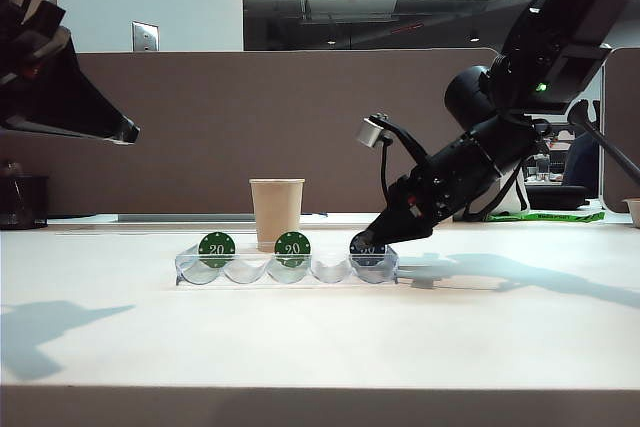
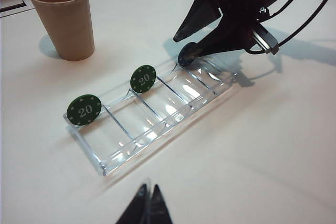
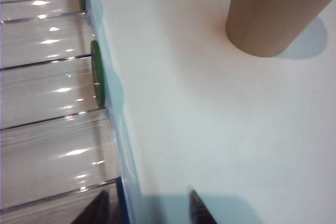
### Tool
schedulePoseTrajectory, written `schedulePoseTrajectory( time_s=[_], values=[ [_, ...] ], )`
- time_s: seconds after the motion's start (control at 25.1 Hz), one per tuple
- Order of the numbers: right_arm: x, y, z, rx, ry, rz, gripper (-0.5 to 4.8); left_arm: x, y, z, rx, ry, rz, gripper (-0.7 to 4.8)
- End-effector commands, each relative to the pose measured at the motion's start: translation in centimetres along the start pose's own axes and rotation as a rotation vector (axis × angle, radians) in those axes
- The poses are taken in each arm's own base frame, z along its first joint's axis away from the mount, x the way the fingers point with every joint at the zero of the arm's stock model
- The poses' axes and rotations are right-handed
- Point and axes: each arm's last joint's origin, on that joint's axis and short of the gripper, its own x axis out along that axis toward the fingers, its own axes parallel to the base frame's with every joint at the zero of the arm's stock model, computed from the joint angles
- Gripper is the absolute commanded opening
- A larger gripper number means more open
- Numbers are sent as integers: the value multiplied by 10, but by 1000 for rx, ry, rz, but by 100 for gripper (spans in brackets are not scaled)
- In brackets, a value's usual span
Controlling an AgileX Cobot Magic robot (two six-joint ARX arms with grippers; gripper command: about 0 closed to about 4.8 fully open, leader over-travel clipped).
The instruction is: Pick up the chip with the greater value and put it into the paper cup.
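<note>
The dark blue chip (image 1: 367, 247) stands on edge in the end slot of the clear tray (image 1: 330, 272), on the side away from the two green "20" chips. My right gripper (image 1: 372, 239) points down at it, open, one finger on each side; in the right wrist view the chip's blue edge (image 3: 122, 203) lies close to one fingertip (image 3: 100, 205), with a gap to the other (image 3: 197, 205). The tan paper cup (image 1: 276, 212) stands upright just behind the tray. My left gripper (image 2: 148, 195) hangs shut and empty, high at the left, far from the tray.
Two green chips (image 1: 216, 248) (image 1: 292, 246) stand in other tray slots. A brown partition runs behind the table. Bare white tabletop lies in front of the tray.
</note>
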Motion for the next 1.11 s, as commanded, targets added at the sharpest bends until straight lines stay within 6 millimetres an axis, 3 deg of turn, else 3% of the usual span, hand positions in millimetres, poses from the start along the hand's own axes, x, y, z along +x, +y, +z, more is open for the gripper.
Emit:
schedulePoseTrajectory(
  time_s=[0.04,0.64,0.76,1.11],
  values=[
    [-1,0,2,3,-4,2,198,0,0,2,10,-10,-2,-5],
    [0,1,-1,17,22,-3,197,0,0,2,10,-9,-2,-5],
    [0,1,-1,20,25,0,120,0,0,2,10,-9,-2,-5],
    [0,1,-2,24,27,3,115,0,0,2,9,-9,-2,-5]
  ],
)
